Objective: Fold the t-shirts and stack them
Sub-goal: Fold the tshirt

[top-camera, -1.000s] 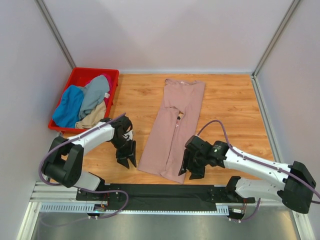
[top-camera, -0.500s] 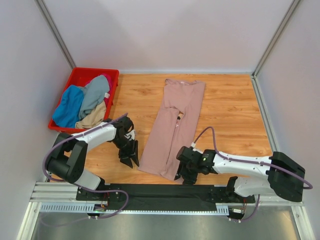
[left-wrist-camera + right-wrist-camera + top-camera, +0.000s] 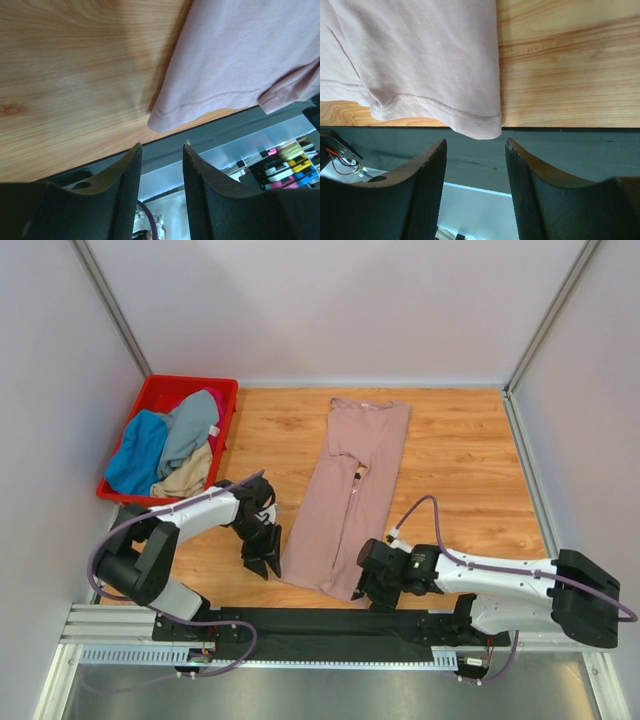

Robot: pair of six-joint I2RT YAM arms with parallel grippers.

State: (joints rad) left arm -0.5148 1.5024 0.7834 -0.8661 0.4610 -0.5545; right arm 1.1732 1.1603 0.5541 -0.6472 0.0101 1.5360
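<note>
Pink shirt [image 3: 352,480] lies lengthwise on the surface [image 3: 460,440], its near hem corners just ahead of the left fingers [image 3: 125,190] and right fingers [image 3: 427,190] (both spread, empty), seemingly untouched; wrist views cut off its far end.

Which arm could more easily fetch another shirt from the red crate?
Probably the left: the left gripper, open, sits nearer the crate; the right gripper lies beyond the pink shirt.

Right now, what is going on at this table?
A dusty-pink t-shirt lies folded into a long strip on the wooden table. The left gripper and the right gripper, both open, are at its two near hem corners, holding nothing. More t-shirts wait in the red crate.
</note>
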